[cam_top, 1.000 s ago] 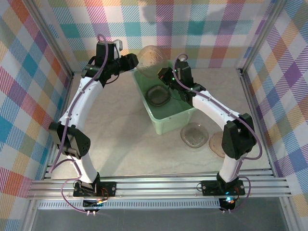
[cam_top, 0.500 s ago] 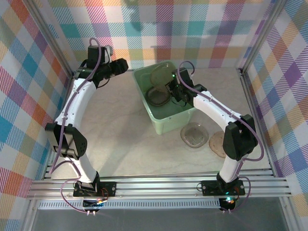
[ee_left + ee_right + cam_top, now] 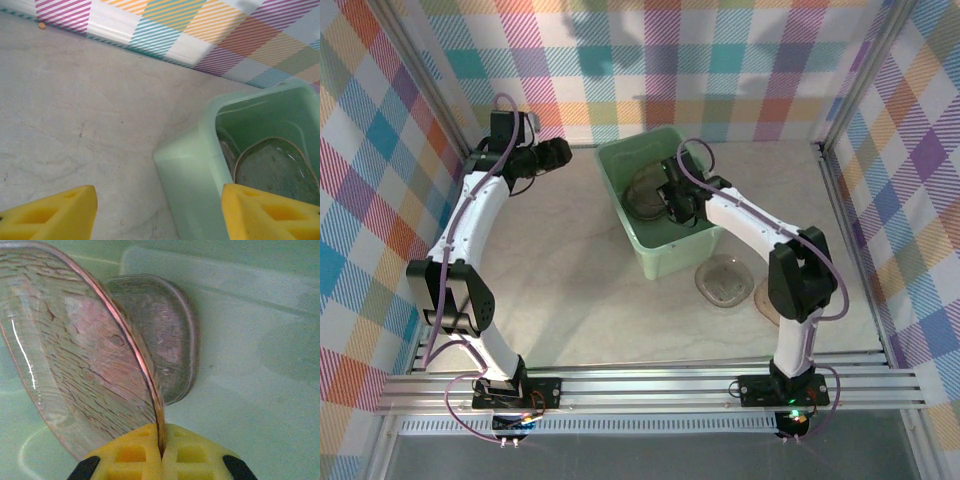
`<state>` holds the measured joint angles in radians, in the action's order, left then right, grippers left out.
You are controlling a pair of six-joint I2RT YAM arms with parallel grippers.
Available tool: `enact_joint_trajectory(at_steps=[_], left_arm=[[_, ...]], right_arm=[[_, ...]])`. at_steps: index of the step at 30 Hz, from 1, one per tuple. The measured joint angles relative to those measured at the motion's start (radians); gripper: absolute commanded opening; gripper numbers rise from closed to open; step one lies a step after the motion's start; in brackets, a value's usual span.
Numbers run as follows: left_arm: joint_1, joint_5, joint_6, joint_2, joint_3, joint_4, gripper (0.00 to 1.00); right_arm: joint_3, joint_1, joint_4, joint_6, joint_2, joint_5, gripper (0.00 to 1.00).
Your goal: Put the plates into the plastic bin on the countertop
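Plaid walls (image 3: 720, 60) are boxing in the marble desk (image 3: 580, 260), with the mint bin (image 3: 665, 262) sitting toward the back. Right gripper (image 3: 161, 452) is reaching down inside it, clamping the rim of a smoky plate (image 3: 75, 365) that's tilting over a second plate (image 3: 170, 340) in the bin. Left gripper (image 3: 557, 154) is hovering left of the bin, jaws apart and holding nothing. A third plate (image 3: 725, 282) is lying on the desk just in front of the bin.

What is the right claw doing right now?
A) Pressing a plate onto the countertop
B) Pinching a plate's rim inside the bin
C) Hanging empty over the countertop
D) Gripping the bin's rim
B: the right claw is shut on a plate at its edge, with the green walls of the bin around it.
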<state>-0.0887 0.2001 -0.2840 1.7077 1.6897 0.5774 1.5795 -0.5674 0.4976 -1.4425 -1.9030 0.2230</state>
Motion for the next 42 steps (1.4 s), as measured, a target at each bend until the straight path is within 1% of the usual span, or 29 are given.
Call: enact_joint_trajectory(at_steps=[10,21,34,38,42], left_arm=[[0.006,0.000,0.021,-0.009,-0.016,0.000,0.66],[0.007,0.000,0.028,-0.009,-0.017,0.003,0.66],[0.007,0.000,0.032,-0.009,-0.017,0.027,0.66],[0.007,0.000,0.032,-0.008,-0.017,0.027,0.66],[0.007,0.000,0.031,-0.007,-0.017,0.027,0.66]], right_arm=[[0.088,0.000,0.026,-0.016,-0.117,-0.005,0.00],[0.172,0.000,0.051,-0.016,-0.224,-0.046,0.00],[0.186,0.000,0.083,-0.041,-0.274,-0.049,0.00],[0.189,0.000,0.078,-0.043,-0.285,-0.049,0.05],[0.198,0.000,0.068,-0.043,-0.294,-0.053,0.05]])
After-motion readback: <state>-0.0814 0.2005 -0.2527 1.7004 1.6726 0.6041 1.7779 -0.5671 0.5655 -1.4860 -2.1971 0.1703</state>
